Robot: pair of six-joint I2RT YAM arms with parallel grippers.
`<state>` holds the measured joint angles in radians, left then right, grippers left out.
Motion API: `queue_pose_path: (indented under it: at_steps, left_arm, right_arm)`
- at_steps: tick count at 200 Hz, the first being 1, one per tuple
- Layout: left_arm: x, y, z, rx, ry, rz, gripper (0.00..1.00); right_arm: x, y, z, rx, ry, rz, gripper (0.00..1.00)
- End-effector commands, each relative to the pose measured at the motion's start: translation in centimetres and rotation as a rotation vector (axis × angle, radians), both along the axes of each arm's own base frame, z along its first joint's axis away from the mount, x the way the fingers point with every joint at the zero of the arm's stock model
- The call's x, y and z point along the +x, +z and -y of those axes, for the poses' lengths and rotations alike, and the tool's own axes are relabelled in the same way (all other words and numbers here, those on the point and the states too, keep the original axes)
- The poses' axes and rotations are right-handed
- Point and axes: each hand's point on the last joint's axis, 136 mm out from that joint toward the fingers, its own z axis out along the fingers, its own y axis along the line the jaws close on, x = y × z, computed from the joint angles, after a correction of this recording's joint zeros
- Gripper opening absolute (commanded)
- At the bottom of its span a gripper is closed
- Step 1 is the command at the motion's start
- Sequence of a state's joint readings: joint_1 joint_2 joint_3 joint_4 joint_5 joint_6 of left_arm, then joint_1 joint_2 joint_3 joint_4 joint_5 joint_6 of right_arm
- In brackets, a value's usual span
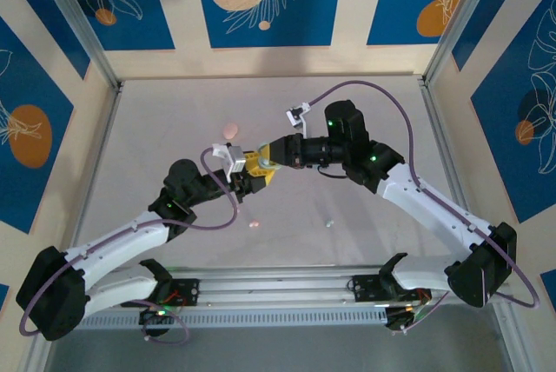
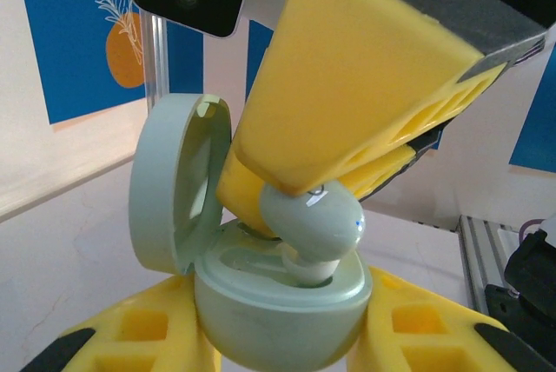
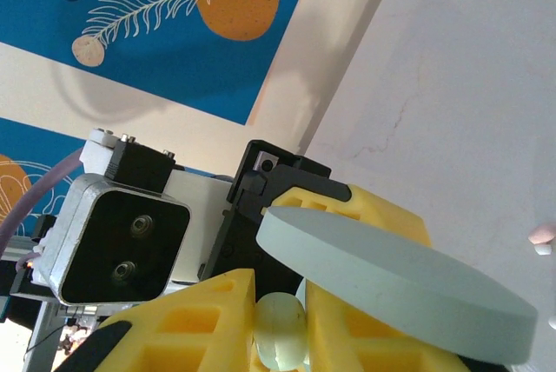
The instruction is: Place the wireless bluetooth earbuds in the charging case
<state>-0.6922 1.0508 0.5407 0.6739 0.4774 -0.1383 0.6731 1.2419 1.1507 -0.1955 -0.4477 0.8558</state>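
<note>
Open table (image 1: 156, 129) spreads to the frame rails (image 1: 80, 29) on every side. The left gripper (image 2: 282, 342) clamps the charging case (image 2: 287, 298), lid (image 2: 178, 185) raised; the right gripper (image 3: 280, 337) pinches an earbud (image 2: 313, 220) whose stem sits inside the case's rim.

Pale-green earbud (image 2: 314, 220) half-seated in open case (image 2: 278, 324), lid upright

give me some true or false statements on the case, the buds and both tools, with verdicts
1. The lid of the charging case stands open. True.
2. The left tool holds the charging case. True.
3. The right tool is empty. False: it grips a pale earbud at the case's socket.
4. That earbud is pink. False: it is pale blue-green, like the case.
5. A pink bud lies on the table. True.
</note>
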Motion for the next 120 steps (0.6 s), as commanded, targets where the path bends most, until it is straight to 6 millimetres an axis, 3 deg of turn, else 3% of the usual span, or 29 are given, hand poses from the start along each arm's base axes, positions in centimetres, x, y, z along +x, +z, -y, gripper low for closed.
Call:
queue_pose_path:
  at_steps: [1,60,120]
  left_arm:
    - [-0.5,1.5,0.1,-0.052,-0.021,0.047,0.33]
    - [-0.5,1.5,0.1,-0.05,-0.017,0.047,0.33]
    - [-0.4,2.3,-0.2,-0.071,-0.001,0.059,0.33]
  right_arm:
    - [0.2,0.5,-0.1,0.0,-0.011,0.01,0.24]
    - [0.6,0.6,-0.4,0.041,-0.047,-0.008,0.23]
    - [0.4,-1.4,1.0,-0.121,-0.092,0.015,0.25]
